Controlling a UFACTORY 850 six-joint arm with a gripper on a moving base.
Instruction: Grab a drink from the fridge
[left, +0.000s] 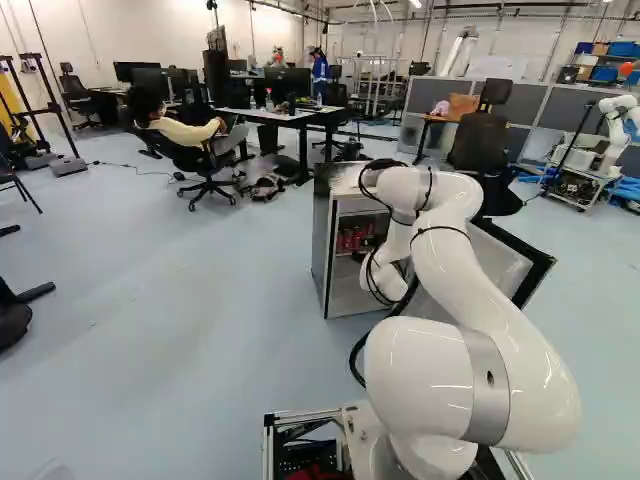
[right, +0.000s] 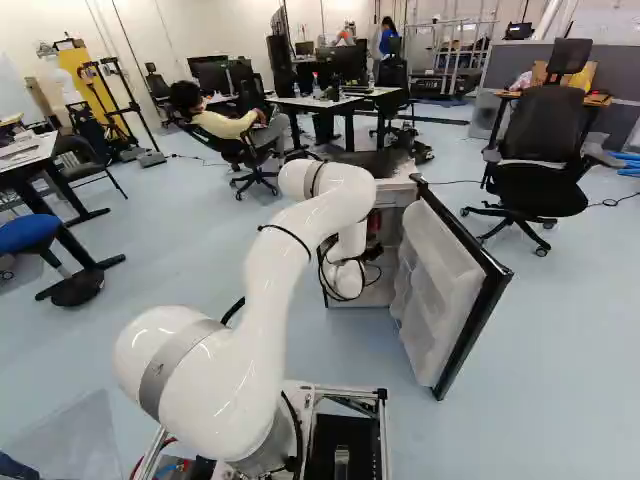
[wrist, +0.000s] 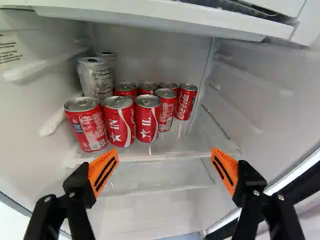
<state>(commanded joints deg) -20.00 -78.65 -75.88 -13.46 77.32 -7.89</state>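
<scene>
Red drink cans (wrist: 148, 120): stood upright and close together on a fridge shelf (wrist: 137, 156), ahead of the gripper, beyond its fingertips.
Hidden cans: more red ones stood behind the front ones, which covered their lower parts; how many stood at the very back I could not tell.
Silver cans (wrist: 95, 79): two, one partly behind the other, near the side wall; the nearest red can hid their bases.
Gripper (right: 373, 253): fingers spread wide, orange pads (wrist: 102, 172) well apart, nothing pinched; in the base views little of it could be made out by the arm's wrist.
Lower shelf (wrist: 160, 184): clear, below the cans' shelf.
Above the cans: a white compartment front (wrist: 150, 15), its top cut off.
Fridge (left: 322, 240): open toward the arm, its opening partly blocked by the white arm (left: 480, 290) in the left base view; a few red cans showed within.
Fridge door (right: 440, 280): swung out, partly behind the arm in the left base view, plain in the right one.
Office chair (right: 545, 150): beyond the door.
Desk (left: 275, 117): farther off, behind the fridge.
</scene>
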